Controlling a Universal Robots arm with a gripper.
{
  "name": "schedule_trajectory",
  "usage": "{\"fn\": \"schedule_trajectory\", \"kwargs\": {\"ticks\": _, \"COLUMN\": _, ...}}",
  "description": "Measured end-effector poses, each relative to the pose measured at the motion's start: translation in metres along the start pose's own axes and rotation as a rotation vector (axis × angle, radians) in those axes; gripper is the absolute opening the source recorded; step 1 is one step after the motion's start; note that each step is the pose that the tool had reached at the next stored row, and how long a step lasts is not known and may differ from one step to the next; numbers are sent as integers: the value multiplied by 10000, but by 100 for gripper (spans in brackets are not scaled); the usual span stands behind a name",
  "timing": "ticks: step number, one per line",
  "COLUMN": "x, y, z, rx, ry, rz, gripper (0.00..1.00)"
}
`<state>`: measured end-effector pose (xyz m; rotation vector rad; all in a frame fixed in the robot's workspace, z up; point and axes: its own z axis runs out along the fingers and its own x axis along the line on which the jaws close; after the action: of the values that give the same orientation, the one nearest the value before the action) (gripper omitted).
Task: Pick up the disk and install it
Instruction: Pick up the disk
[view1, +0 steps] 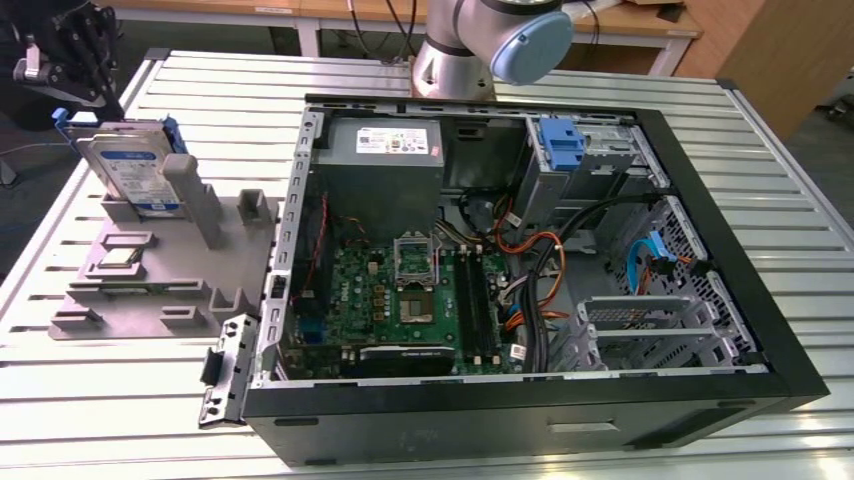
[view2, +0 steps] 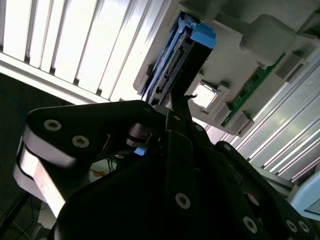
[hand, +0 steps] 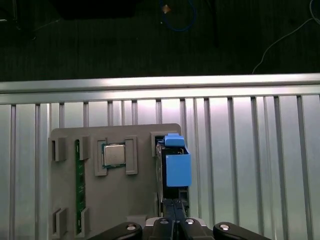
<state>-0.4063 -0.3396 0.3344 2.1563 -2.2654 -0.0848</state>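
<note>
While my claw hovered pressed together, upper left in the exterior view, the disk stood upright below; a clean grasp needed square centring.

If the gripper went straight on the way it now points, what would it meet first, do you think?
Most likely the upright silver-grey disk in its blue plastic carrier, standing in the grey fixture plate: the gripper points at its edge in both wrist views. The gap left is unclear.

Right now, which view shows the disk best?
Exterior view: the disk stands upright in the grey fixture, labelled face visible. Both wrist views show it edge-on, mostly blue carrier.
</note>
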Motion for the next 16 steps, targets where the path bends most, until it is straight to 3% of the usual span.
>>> {"fn": "schedule_trajectory", "kwargs": {"ticks": 4, "x": 0, "y": -1, "z": 10, "rx": 50, "ry": -8, "rz": -2, "gripper": 10}}
{"fn": "schedule_trajectory", "kwargs": {"ticks": 16, "x": 0, "y": -1, "z": 10, "rx": 55, "ry": -7, "rz": -2, "gripper": 10}}
